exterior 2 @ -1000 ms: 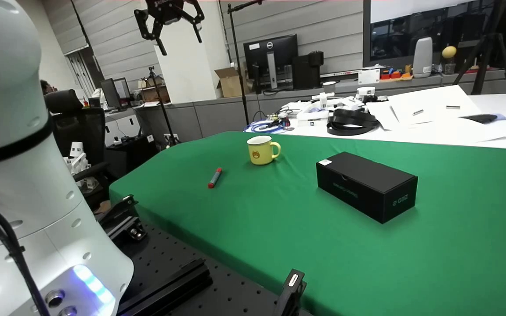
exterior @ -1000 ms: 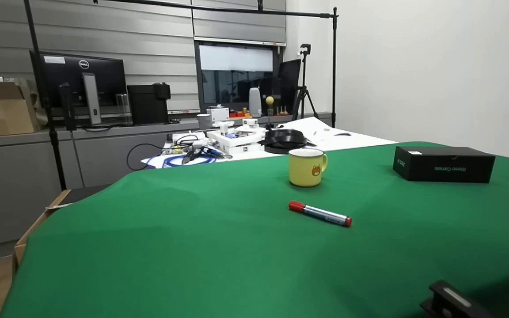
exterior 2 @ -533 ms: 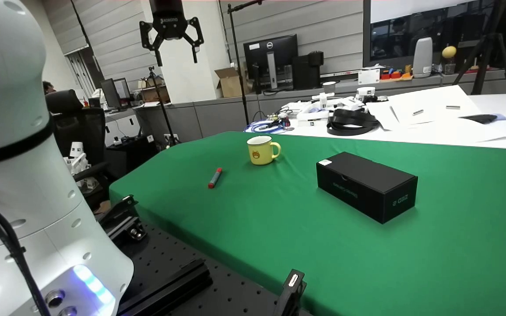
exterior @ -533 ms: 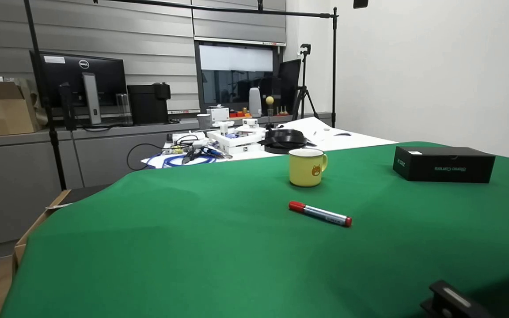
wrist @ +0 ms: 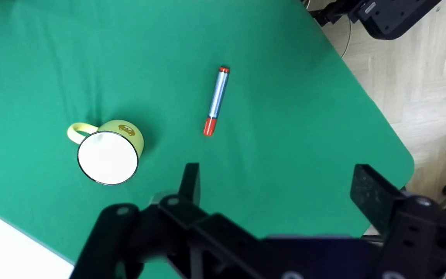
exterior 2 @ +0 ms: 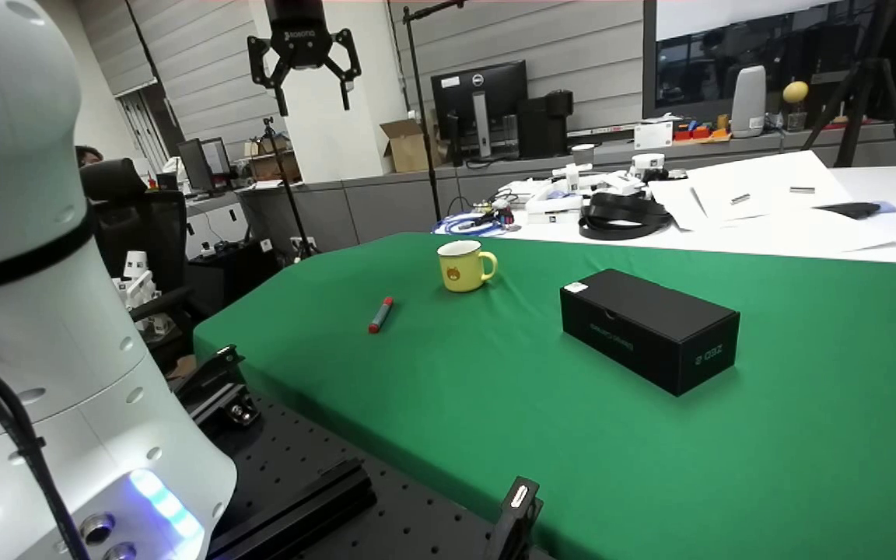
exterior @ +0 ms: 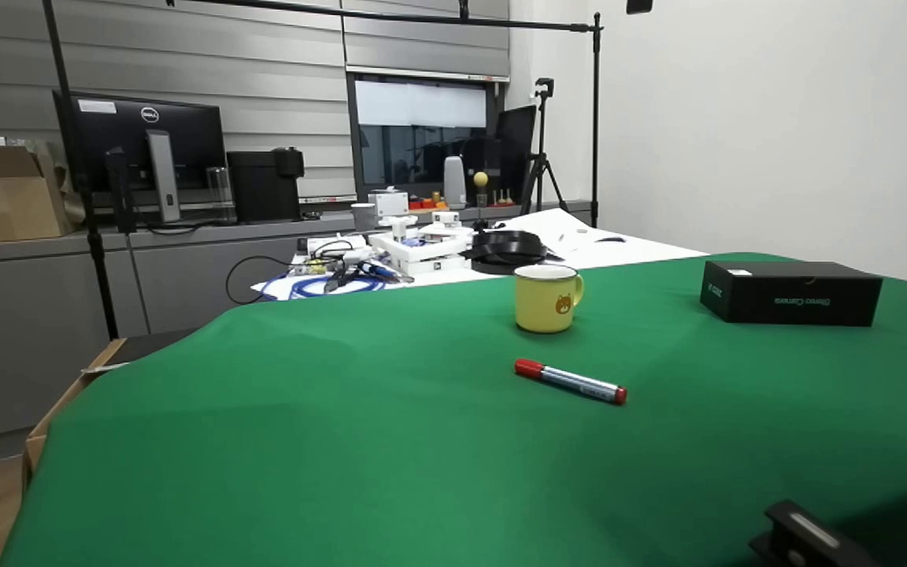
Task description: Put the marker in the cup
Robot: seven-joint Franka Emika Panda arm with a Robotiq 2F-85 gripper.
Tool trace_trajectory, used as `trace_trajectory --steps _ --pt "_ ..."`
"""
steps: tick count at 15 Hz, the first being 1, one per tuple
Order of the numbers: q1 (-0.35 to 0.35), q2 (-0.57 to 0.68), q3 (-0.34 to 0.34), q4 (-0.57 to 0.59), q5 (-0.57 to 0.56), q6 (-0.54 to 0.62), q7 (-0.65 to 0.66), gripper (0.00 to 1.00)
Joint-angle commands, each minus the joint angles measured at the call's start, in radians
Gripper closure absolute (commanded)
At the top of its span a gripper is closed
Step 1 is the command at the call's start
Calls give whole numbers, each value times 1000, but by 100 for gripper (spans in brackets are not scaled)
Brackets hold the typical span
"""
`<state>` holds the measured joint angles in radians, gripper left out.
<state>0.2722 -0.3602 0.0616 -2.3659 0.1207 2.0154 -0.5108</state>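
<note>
The marker has a red cap, a silver-blue body and a red end. It lies flat on the green cloth in both exterior views (exterior: 570,382) (exterior 2: 380,316) and in the wrist view (wrist: 216,97). The cup is a small yellow mug with a bear mark, upright near the marker, in both exterior views (exterior: 538,309) (exterior 2: 459,272). The wrist view looks onto its white inside (wrist: 108,158). My gripper (exterior 2: 314,106) is open and empty, pointing down high above the table. In the wrist view its fingers (wrist: 277,170) are wide apart; only a dark tip (exterior: 639,6) shows in an exterior view.
A black box (exterior 2: 650,330) lies on the green cloth (exterior 2: 448,404), away from the mug and marker. A white table (exterior 2: 767,225) with cables, papers and parts stands behind. Black clamps (exterior 2: 516,513) sit at the cloth's near edge.
Over the last second my gripper has swung to point straight down, and its tip has entered the top of an exterior view. It has hardly moved in the last half second. Marker and cup are unmoved.
</note>
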Motion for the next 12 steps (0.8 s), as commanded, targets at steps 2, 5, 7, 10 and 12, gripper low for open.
trace_trajectory --steps 2,5,7,10,12 --pt "-1 39 50 -85 -25 116 42 0" --pt "17 103 94 -153 -19 213 60 0" --pt "21 159 125 -179 -31 274 95 0" --pt "-2 251 155 -185 -101 301 198 0" --pt "-15 303 157 -185 -162 307 271 0"
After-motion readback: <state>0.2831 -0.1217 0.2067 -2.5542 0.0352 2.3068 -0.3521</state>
